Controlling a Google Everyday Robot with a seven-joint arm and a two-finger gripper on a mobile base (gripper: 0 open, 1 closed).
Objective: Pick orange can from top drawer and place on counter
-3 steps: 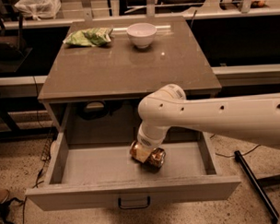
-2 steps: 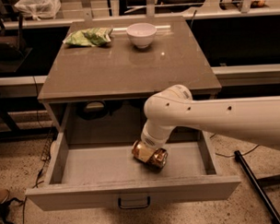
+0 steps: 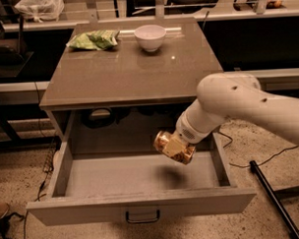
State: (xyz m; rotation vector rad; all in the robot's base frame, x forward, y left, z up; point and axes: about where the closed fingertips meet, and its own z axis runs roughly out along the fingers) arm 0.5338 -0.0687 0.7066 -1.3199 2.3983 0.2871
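Raised since the frame 0.7 s earlier, the jaws no longer sit low against the drawer floor; they now hang in the air above it, below the worktop's front edge and toward its front right corner. They are clamped on the orange can [image 3: 174, 146], though the can and the wrist hide most of them. The can lies tilted, 1 end facing the left, its shiny dented side catching the light, clear of the drawer floor. A soft shadow [image 3: 168, 176] lies on the floor just beneath it.

The white arm [image 3: 237, 101] comes in from the right, its thick elbow passing in front of the worktop's front right corner.

Around the can, the top drawer [image 3: 117, 174] stands pulled fully out, grey and shallow, with a small dark pull handle [image 3: 142, 218] centred on its front panel.

Above, the worktop [image 3: 128, 73] carries 2 things: a white bowl [image 3: 150, 37] near the back edge, about midway along it, and a green snack bag [image 3: 93, 40] just beside it toward the back left corner.

On the floor to the right lies a dark pole [image 3: 273, 198].
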